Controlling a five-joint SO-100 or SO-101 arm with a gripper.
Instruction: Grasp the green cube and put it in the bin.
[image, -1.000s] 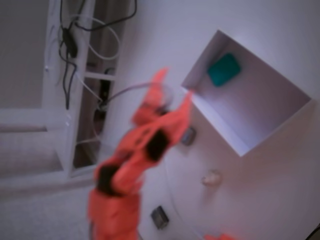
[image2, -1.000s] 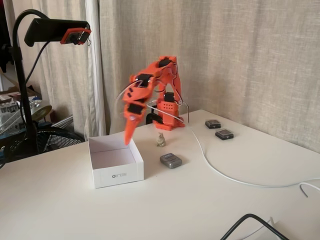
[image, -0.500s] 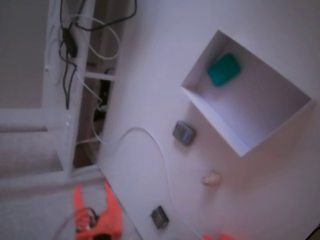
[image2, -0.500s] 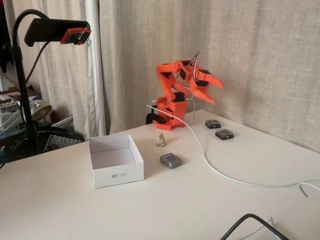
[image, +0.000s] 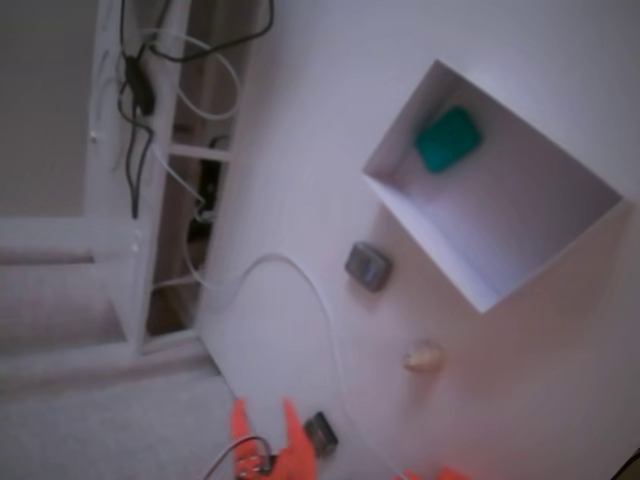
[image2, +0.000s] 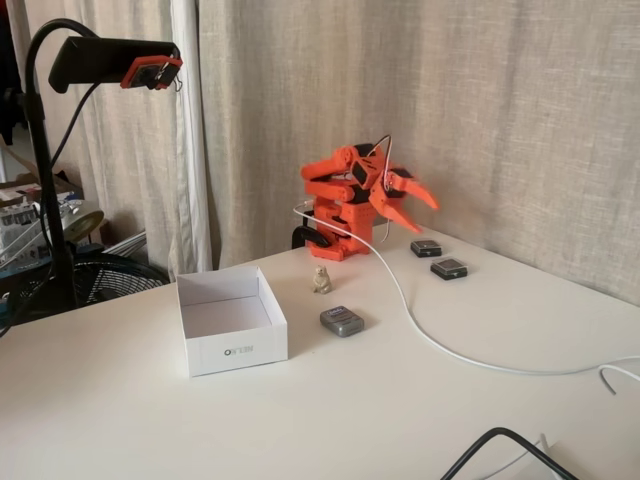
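The green cube (image: 447, 139) lies inside the bin (image: 440, 250), near its upper left corner in a fixed view from above. In a fixed view from the side, the walls of the bin (image2: 235, 350) hide the cube. My orange gripper (image2: 428, 218) is folded back above the arm's base, far from the bin, with its two fingers spread open and nothing between them. From above, only the fingertips of the gripper (image: 264, 410) show at the bottom edge.
A dark grey block (image: 367, 266) (image2: 342, 321) and a beige lump (image: 423, 356) (image2: 321, 279) lie between base and bin. Two small dark blocks (image2: 426, 248) (image2: 450, 268) sit behind the white cable (image2: 420, 330). A black cable (image2: 500, 445) crosses the front edge.
The arm has swung away from the bin, back over its base, and has come lower in the last half second. The green cube stays in the bin.
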